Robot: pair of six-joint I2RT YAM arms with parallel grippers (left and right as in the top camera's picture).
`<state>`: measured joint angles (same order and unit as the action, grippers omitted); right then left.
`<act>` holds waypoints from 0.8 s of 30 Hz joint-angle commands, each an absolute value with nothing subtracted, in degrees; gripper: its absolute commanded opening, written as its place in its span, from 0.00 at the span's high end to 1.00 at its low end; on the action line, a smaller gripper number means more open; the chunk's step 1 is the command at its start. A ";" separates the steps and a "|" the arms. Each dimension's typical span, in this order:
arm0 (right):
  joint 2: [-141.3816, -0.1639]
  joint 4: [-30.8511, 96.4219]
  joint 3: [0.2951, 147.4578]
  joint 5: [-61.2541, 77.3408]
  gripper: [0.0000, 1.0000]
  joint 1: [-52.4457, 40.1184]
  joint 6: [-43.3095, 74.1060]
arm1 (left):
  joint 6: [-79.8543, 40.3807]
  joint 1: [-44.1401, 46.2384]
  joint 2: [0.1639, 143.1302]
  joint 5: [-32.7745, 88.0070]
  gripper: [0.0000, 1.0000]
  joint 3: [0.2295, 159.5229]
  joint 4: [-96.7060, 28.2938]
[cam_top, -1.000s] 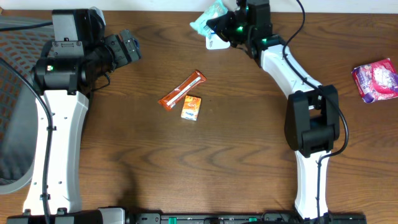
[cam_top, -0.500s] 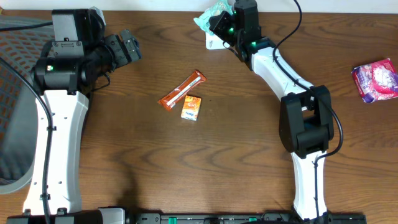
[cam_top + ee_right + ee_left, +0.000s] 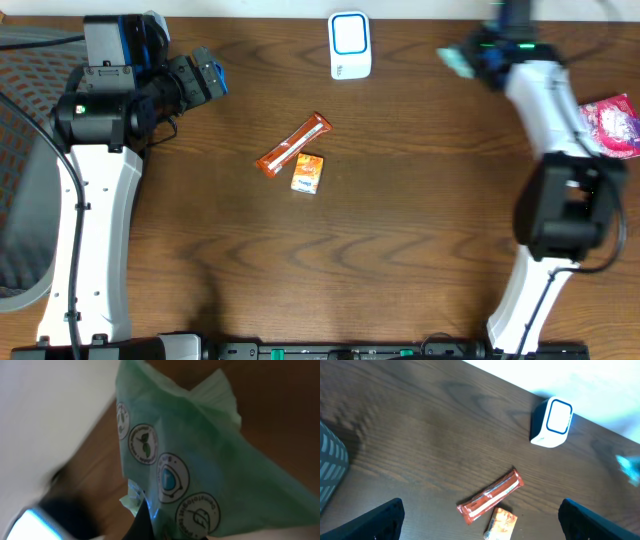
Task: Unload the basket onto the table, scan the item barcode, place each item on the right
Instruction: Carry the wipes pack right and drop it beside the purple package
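- Near the far right edge of the surface (image 3: 400, 250), a green packet (image 3: 200, 460) is clamped in the right gripper (image 3: 478, 52), whose jaws are closed together on it. The overhead view is blurred there.
- In the right wrist view the green packet fills most of the frame. It is crinkled and printed with round leaf and droplet badges.
- To the left of the green packet and well apart from it, a white scanner (image 3: 350, 45) with a blue-rimmed window stands at the far edge.
- Near the middle of the surface lies an orange bar (image 3: 293, 145), set diagonally, with a small orange packet (image 3: 308, 173) just beside it.
- At the right edge lies a pink packet (image 3: 610, 125).
- At the far left, the left gripper (image 3: 203, 75) has its jaws wide apart and holds nothing.
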<state>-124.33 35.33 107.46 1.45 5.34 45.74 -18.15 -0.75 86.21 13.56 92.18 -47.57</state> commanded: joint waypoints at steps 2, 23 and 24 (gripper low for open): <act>-122.72 39.99 107.87 -4.60 0.99 12.73 42.59 | -17.65 -0.95 86.50 13.41 0.02 92.01 -47.55; -129.71 28.01 107.02 -7.01 0.91 22.85 42.39 | -17.63 -0.95 86.50 13.41 0.02 92.01 -47.55; -130.32 27.46 107.02 -7.01 0.90 23.05 42.39 | -17.63 -0.95 86.50 13.39 0.02 92.01 -47.55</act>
<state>-128.07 28.40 107.13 -4.97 22.41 42.74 -18.13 -0.75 86.21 13.56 92.18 -47.55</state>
